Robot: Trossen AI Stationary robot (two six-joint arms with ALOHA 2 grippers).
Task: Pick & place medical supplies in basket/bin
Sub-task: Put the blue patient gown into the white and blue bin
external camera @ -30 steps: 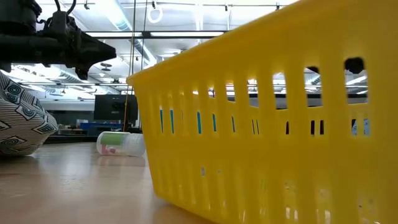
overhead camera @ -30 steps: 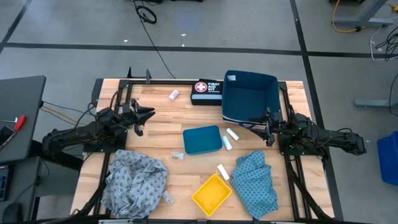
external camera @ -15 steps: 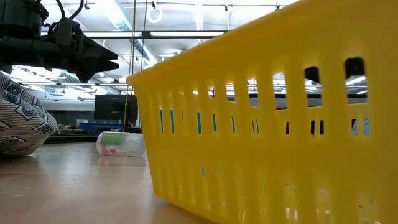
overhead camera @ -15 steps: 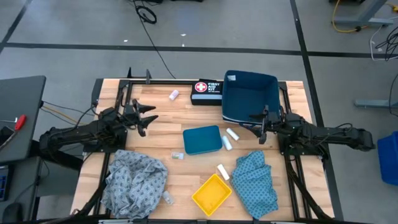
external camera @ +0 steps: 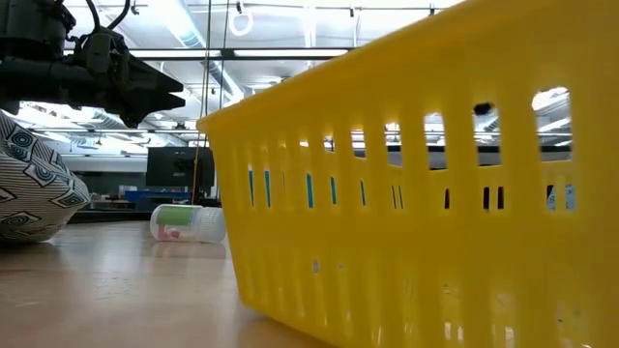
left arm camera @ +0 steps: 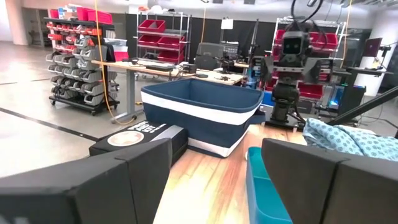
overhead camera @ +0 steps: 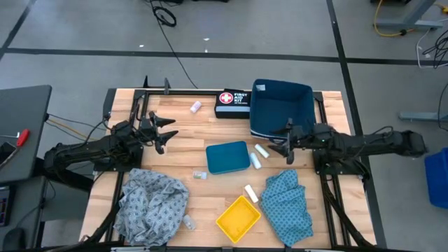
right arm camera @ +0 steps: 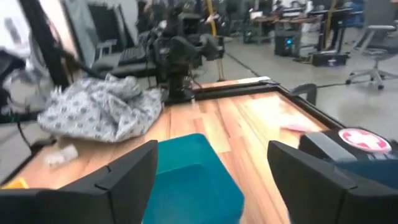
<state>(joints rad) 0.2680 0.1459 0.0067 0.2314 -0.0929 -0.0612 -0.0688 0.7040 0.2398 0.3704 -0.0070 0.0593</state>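
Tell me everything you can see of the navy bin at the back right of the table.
The navy bin is a soft-looking, fabric-sided rectangular tub, dark blue with a white band around its lower wall in the left wrist view. It stands upright and open-topped at the table's back right, and nothing shows inside it from above. A small pale tag sits at its rear left corner. The black first aid kit lies right beside its left wall. The right hand hovers in front of its front edge, apart from it.

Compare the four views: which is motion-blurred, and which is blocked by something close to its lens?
Right wrist view: smeared throughout, the grey cloth soft-edged. Low view: the yellow basket fills most of the frame, hiding the table behind. High and left wrist views: crisp.
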